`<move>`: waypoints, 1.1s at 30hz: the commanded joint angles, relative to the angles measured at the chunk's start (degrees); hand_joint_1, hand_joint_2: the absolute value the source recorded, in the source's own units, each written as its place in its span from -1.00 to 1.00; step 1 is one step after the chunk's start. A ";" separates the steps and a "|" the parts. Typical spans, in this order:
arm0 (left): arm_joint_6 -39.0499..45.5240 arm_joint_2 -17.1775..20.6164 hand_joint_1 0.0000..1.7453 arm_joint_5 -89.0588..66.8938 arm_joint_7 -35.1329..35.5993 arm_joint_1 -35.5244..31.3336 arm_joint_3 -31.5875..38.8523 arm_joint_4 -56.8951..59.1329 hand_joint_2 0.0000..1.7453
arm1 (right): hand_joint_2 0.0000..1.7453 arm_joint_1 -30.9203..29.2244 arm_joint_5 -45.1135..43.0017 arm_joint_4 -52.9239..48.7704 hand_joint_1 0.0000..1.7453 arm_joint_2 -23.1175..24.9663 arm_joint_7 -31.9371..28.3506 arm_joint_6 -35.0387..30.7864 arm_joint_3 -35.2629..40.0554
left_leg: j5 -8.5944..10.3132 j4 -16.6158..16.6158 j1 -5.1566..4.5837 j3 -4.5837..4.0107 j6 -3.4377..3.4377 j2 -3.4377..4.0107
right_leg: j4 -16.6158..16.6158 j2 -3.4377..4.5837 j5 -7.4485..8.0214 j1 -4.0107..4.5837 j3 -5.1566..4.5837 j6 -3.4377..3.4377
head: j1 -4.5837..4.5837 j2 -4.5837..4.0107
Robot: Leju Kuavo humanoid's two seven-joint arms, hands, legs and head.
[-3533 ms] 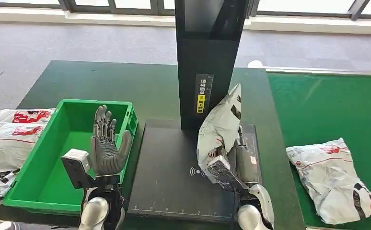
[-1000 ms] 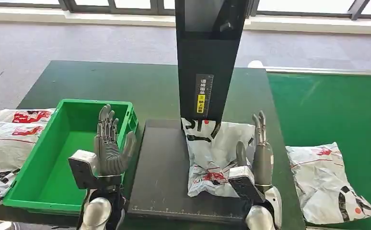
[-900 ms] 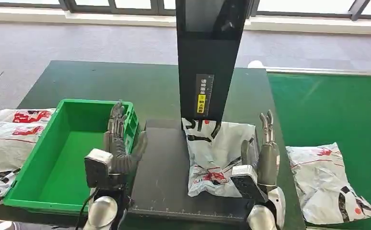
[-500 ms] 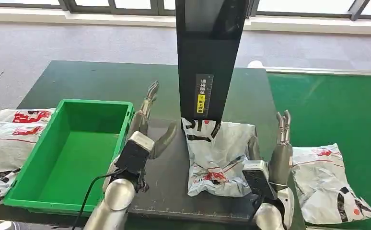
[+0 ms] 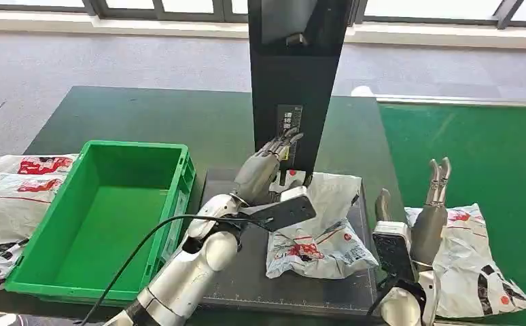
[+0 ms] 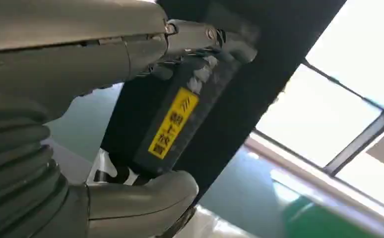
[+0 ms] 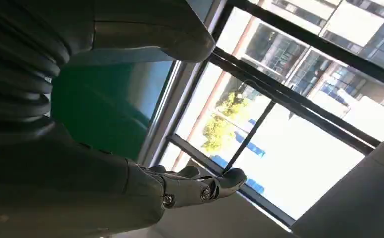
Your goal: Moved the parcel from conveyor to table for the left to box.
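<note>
Parcel (image 5: 314,234) flat on black scanner base (image 5: 240,272), on the counter (image 5: 145,115).
Left robot hand (image 5: 264,170) reaches over parcel's far end toward black post (image 5: 294,81), fingers spread, holding nothing. Right robot hand (image 5: 427,217) upright beside base, fingers straight, empty. Green bin (image 5: 43,278) left of base; second parcel (image 5: 478,258) on conveyor (image 5: 484,149).
</note>
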 commanded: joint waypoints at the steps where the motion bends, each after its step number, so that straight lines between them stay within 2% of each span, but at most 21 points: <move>1: -0.31 -0.27 -1.00 -1.36 -0.46 -7.40 -4.33 15.67 1.00 | 1.00 0.42 0.13 -1.31 -1.00 2.52 -0.04 0.64 -6.15 | 0.14 -0.10 0.00 -0.12 -0.01 -0.06 | -0.11 -0.14 0.11 0.01 -0.07 -0.05 | 0.00 0.02; 15: -1.15 -0.29 -1.00 -1.71 -0.37 -7.32 -4.70 15.86 1.00 | 1.00 0.45 0.30 -1.34 -1.00 2.70 -0.12 0.63 -6.47 | 0.08 -0.05 0.00 -0.10 -0.01 0.04 | -0.04 -0.03 0.07 0.01 -0.09 -0.04 | 0.00 0.02; 27: -7.71 -2.69 -1.00 -6.29 1.28 -11.49 -8.94 32.07 1.00 | 1.00 1.74 1.23 -2.96 -1.00 4.80 -0.11 0.99 -7.57 | 0.28 -0.27 0.01 -0.16 -0.03 0.01 | -0.26 -0.11 0.25 0.03 -0.13 -0.11 | 0.00 0.00; 29: -13.08 -2.80 -1.00 -7.14 1.87 -11.69 -11.05 35.10 1.00 | 1.00 1.10 1.63 -1.76 -1.00 4.85 0.12 1.57 -7.11 | 0.08 -0.07 0.01 -0.07 -0.02 0.02 | -0.08 -0.05 0.07 0.03 -0.04 -0.05 | 0.00 0.00; 33: -11.57 -2.48 -1.00 -7.39 1.83 -10.27 -11.31 36.35 1.00 | 1.00 -0.30 1.69 0.77 -1.00 4.46 0.08 1.24 -5.92 | 0.09 -0.14 0.02 -0.02 -0.02 0.16 | -0.14 0.08 0.13 0.03 -0.03 -0.06 | 0.00 0.00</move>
